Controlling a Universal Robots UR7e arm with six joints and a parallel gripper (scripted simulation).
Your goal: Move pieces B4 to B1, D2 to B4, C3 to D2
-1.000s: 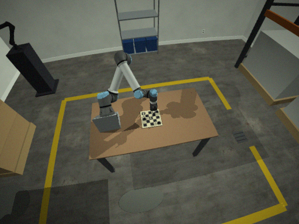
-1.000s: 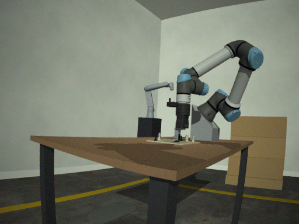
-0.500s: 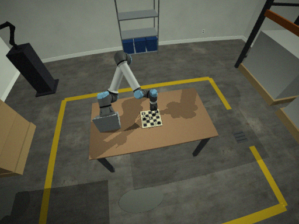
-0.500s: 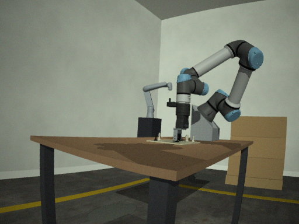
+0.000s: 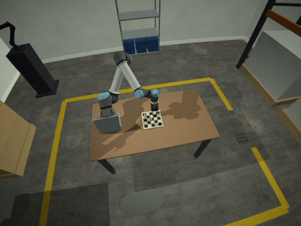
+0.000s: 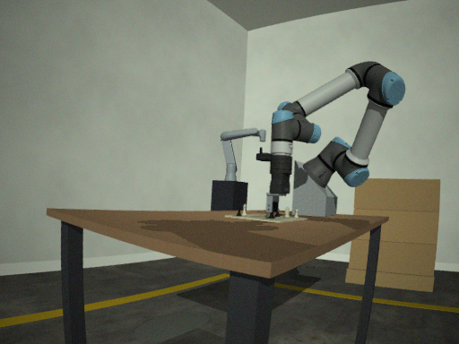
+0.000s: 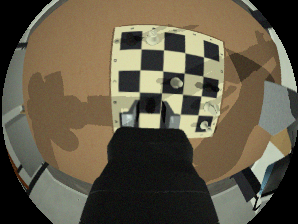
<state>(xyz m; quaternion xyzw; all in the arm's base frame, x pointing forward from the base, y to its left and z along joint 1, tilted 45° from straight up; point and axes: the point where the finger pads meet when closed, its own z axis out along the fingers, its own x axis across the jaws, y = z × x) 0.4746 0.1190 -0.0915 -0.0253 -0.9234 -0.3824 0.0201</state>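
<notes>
The end effector point(image 5: 154, 113) point(image 6: 272, 216) point(image 7: 150, 107) is spread partway around a dark chess piece point(image 7: 150, 103); whether it grips cannot be told. The chessboard point(image 5: 152, 127) point(image 6: 233, 217) point(image 7: 118, 75) lies inward from the edges of the table point(image 5: 176, 132) point(image 6: 179, 233) point(image 7: 65, 65).

Over the chessboard point(image 5: 143, 126) point(image 6: 293, 219) point(image 7: 118, 70), the gripper's point(image 5: 154, 112) point(image 6: 272, 211) point(image 7: 150, 107) fingers look wider apart than a second ago. Well beyond the chessboard, the grey background robot arm's point(image 6: 229, 153) forearm has tipped slightly lower.
</notes>
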